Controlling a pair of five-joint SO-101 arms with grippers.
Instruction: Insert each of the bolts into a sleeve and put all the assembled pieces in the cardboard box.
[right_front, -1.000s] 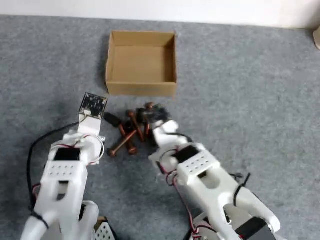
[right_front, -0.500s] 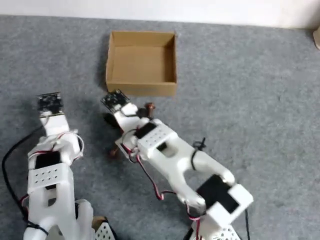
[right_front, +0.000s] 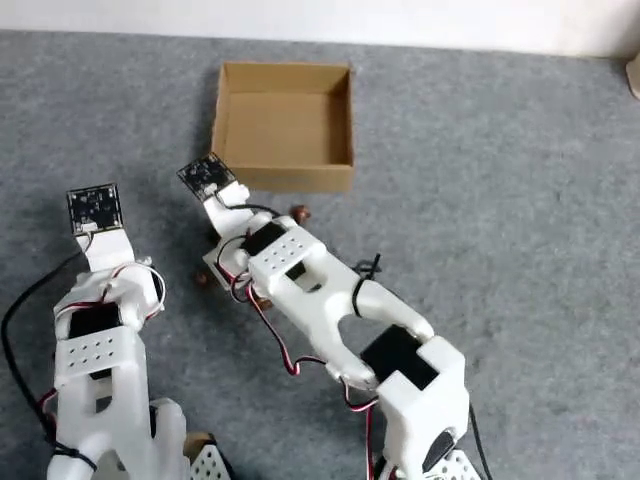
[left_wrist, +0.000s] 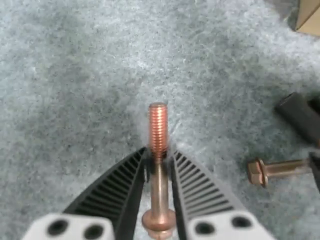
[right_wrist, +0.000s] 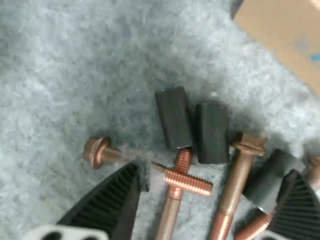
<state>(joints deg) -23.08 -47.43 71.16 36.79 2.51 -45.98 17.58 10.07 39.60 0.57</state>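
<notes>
Cardboard box (right_front: 285, 178): it stands open at the far side of the grey carpet (right_front: 500, 200). Its whole inner floor shows, plain brown.
Left gripper (left_wrist: 159, 156): the fingers are closed on a held copper bolt (left_wrist: 158, 125) and grip it at the shank. The threaded end sticks out past the fingertips and the head sits back between the fingers. This gripper is above the carpet, to the left of the pile and apart from the box.
Right gripper (right_wrist: 216, 177): the fingers are wide open and hold nothing. It hangs over the pile, with one finger at each side of it.
Pair of black sleeves (right_wrist: 173, 117): they lie side by side on the carpet, touching each other, just in front of the box.
Third sleeve (right_wrist: 270, 181): it lies close to one finger of the right gripper.
Loose bolts (right_wrist: 237, 180): several copper ones lie on the carpet beside the sleeves, some crossing each other, all outside the box.
</notes>
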